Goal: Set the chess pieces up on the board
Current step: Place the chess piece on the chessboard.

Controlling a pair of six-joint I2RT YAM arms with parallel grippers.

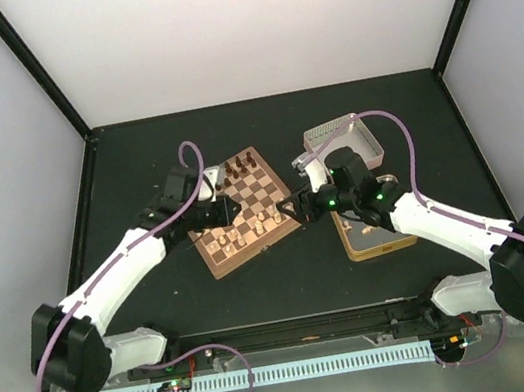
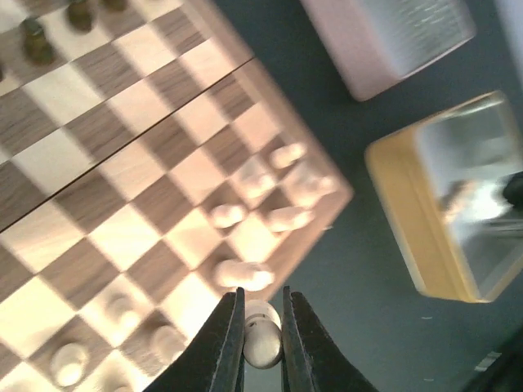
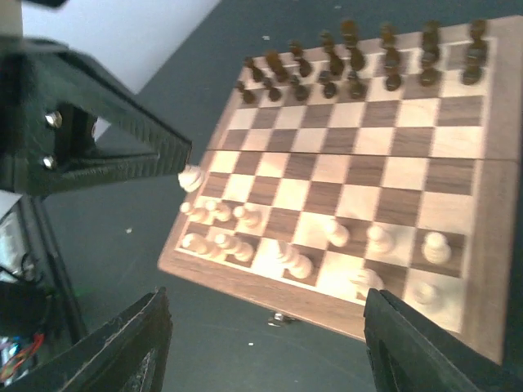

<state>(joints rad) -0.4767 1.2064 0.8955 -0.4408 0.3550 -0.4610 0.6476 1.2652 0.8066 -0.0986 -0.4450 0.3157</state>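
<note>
Chess pieces (image 3: pixel 337 234): sm., rounded, pale wood

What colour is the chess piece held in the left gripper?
Pale cream; the chess piece in the left gripper shows best in the left wrist view.

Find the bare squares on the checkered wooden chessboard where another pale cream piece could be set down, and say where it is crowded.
Free: the middle rows of the checkered wooden chessboard, bordered by the dark brown pieces on one side and the pale cream pieces on the other. Crowded: the corner beside the left gripper, where pale pieces bunch together.
</note>
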